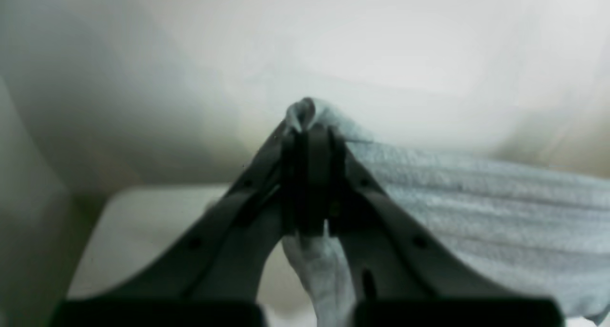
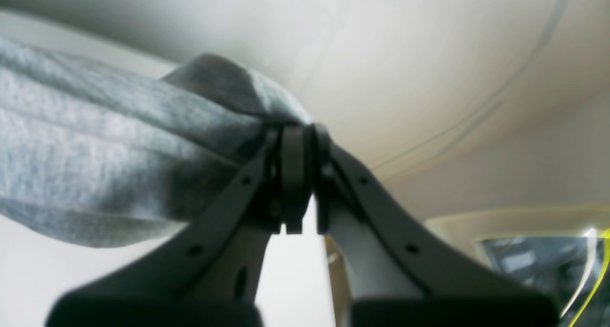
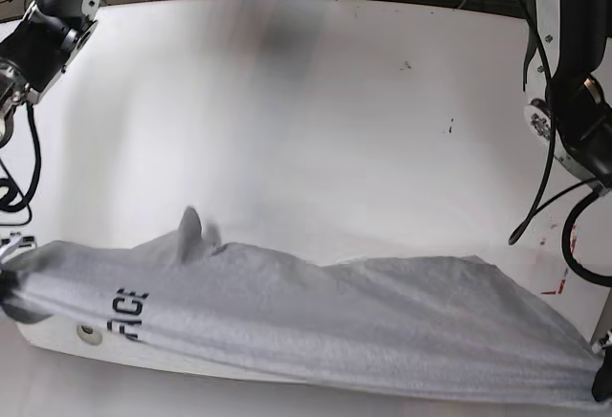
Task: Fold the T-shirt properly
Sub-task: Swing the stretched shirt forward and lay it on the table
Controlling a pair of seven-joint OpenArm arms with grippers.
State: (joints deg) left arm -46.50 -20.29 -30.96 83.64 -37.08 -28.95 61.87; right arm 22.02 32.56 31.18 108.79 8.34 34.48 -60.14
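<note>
The heather-grey T-shirt (image 3: 335,326) hangs stretched in a long band across the near side of the base view, black lettering (image 3: 129,314) showing near its left end. My left gripper (image 1: 307,127) is shut on a bunched corner of the T-shirt (image 1: 476,212), which trails off to the right in the left wrist view. My right gripper (image 2: 300,134) is shut on another bunch of the T-shirt (image 2: 95,150), which runs off to the left. In the base view the left gripper (image 3: 602,381) shows only at the right edge and the right gripper (image 3: 6,283) at the left edge.
The white table (image 3: 316,120) lies beyond the shirt, with small dark specks on it. One arm's base (image 3: 48,25) stands at the back left and the other (image 3: 574,101) at the back right, with black cables (image 3: 550,197) hanging down. Red marks (image 3: 555,288) sit near the right edge.
</note>
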